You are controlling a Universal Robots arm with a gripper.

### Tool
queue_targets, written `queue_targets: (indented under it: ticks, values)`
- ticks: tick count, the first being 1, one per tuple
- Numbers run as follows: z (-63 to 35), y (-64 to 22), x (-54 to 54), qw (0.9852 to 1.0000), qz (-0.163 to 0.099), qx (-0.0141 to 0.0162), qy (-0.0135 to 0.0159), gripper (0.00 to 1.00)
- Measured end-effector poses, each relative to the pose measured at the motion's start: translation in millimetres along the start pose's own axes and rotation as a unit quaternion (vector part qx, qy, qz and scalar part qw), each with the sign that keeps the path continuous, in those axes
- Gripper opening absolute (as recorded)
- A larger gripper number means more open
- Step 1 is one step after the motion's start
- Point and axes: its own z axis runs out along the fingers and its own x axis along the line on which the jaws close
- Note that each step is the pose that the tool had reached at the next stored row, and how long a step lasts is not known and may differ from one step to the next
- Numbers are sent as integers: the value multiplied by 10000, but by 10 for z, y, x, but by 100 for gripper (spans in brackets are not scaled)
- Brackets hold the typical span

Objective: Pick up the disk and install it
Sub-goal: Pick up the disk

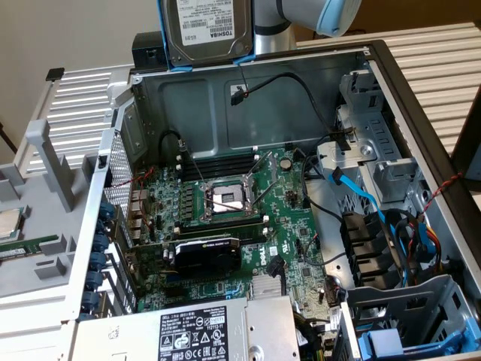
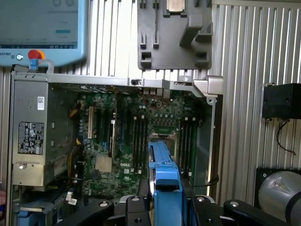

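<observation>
The disk (image 1: pixel 208 30), a silver hard drive with a white Toshiba label in a blue plastic frame, hangs upright above the far wall of the open computer case (image 1: pixel 248 83). The arm (image 1: pixel 304 19) stands behind it. In the wrist view the disk's blue frame edge (image 2: pixel 164 174) runs between the black fingers (image 2: pixel 134 209), and my gripper (image 2: pixel 165 207) is shut on it, high over the motherboard (image 2: pixel 127 141).
Inside the case lie the motherboard with its CPU socket (image 1: pixel 228 198), a graphics card (image 1: pixel 207 256), the power supply (image 1: pixel 195 331) and loose cables (image 1: pixel 391 226). A drive cage (image 1: pixel 376 158) and another blue carrier (image 1: pixel 391 344) sit at the exterior view's right. A grey tray (image 1: pixel 45 180) stands outside.
</observation>
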Motion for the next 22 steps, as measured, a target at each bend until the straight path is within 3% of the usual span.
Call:
queue_targets:
  ticks: [14,22]
  values:
    - [0,-15,105,10000,37,-1,1,36]
    - [2,-108,186,10000,42,-2,1,36]
